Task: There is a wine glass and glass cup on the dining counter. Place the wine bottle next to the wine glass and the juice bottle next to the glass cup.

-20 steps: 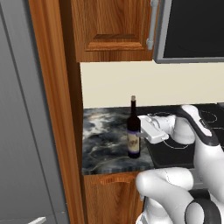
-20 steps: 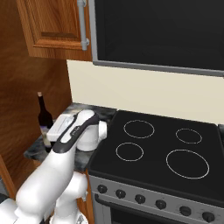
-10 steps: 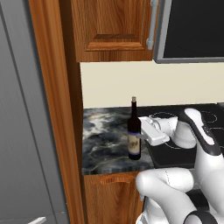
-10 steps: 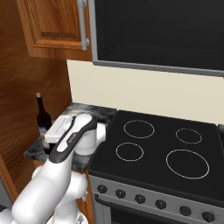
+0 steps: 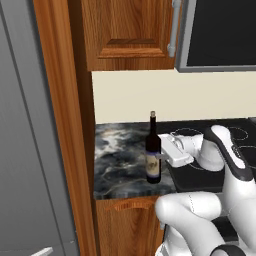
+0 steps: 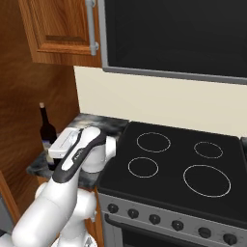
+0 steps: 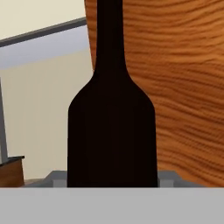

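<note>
So the wine bottle is held bolt upright above the little marbled desk wedged between the tall wooden cabinet side and the black stovetop. Taking the stovetop as the reference, the bottle sits just off its near left corner, toward the front edge of the desk rather than back by the cream wall.

The gripper comes in sideways from the stovetop side, so the bottle is dead ahead of the jaws, with its long axis straight up and down, crossing the reach at a right angle. In the hand view the dark body of the bottle sits square in the middle between the fingertips, neck running up out of the top.

The jaws look clamped on the bottle's body around label height, closed in as far as the glass lets them. The bottle's base seems to be lifted clear of the desk, though I can't swear to it.

My guess is backing away from the desk comes next, and the tall bottle could tip if the grip slips.
</note>
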